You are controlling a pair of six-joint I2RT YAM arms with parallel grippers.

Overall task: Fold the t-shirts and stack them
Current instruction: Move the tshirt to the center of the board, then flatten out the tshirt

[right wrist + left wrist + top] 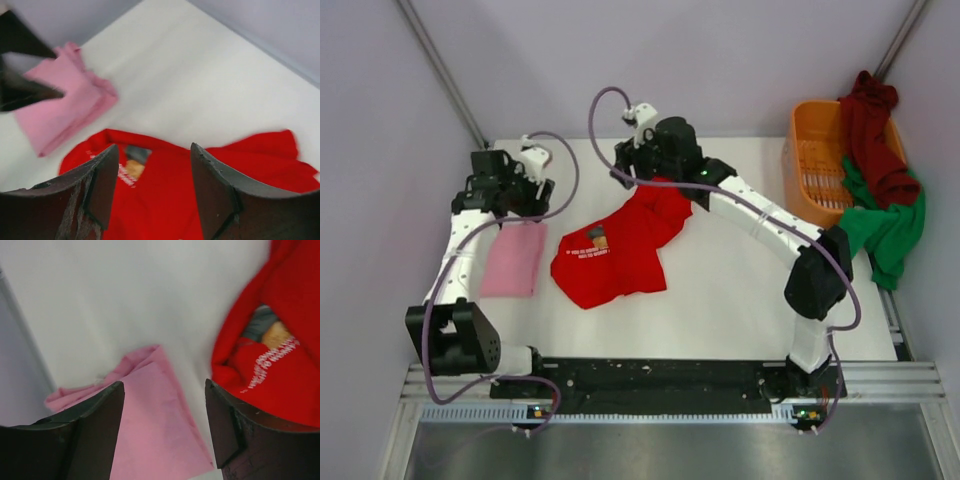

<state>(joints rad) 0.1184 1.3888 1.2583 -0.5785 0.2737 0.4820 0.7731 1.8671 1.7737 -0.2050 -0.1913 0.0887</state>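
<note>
Both jaws stand spread and empty: left gripper (164,390) above the folded pink t-shirt (513,260), right gripper (152,150) above the rumpled red t-shirt (620,250) beside it. Light, limp cloth — probably best pinched at a hem or shoulder edge.

The worktop (720,300) is a plain white, matte slab under soft, even light, with only faint shadows on it. Pale lilac-grey wall panels close it in: one behind its far edge (740,60), one along its left side (370,200) and one along its right side (938,130). A slim grey metal strut (440,68) runs down to the worktop's far left corner, and a second strut (902,38) slants towards its far right corner. Ribbed aluminium rails (880,378) run along the worktop's near edge, carrying a long black plate (660,375). Just nearer than that lies a white slotted strip (620,412), then a sheet of dull brushed metal (670,450).
</note>
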